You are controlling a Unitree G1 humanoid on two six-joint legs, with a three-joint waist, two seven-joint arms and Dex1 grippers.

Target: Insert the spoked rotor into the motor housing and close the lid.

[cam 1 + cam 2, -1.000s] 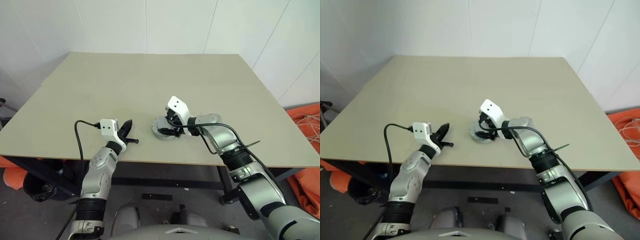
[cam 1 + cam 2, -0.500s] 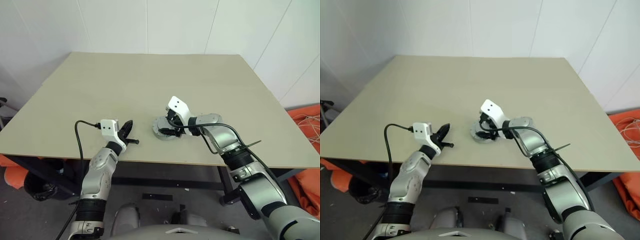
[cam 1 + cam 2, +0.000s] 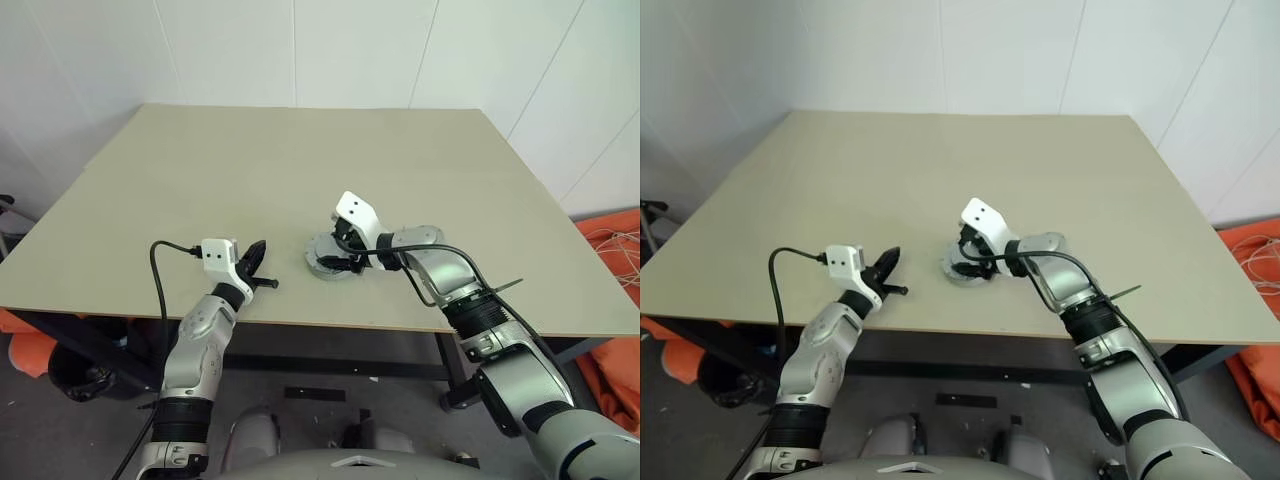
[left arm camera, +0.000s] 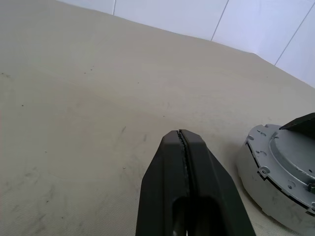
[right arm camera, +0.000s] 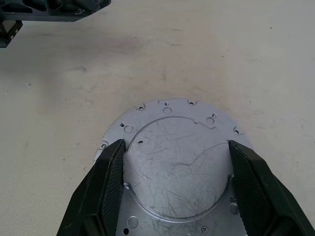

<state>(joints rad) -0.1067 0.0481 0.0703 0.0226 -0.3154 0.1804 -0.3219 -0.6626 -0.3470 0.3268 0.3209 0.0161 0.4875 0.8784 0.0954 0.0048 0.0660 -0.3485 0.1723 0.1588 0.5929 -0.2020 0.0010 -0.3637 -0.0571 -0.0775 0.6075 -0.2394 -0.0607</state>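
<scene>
Table (image 3: 200, 180), largest element, carries one assembly near its front edge, about midway between the two front corners. Nothing has changed over the past second: both arms and the assembly match the earlier views. Housing (image 3: 330, 258) lies closed, the lid's (image 5: 177, 167) flat grey back uppermost (rotor presumably inside, hidden). Right gripper (image 5: 174, 189) straddles the lid, fingers spread on either side of the raised disc, whether pressing or just clear cannot be told. Left gripper (image 4: 183, 147) rests clenched and empty beside the housing, toward the front left corner. The stillness suggests the closing step is finishing.
</scene>
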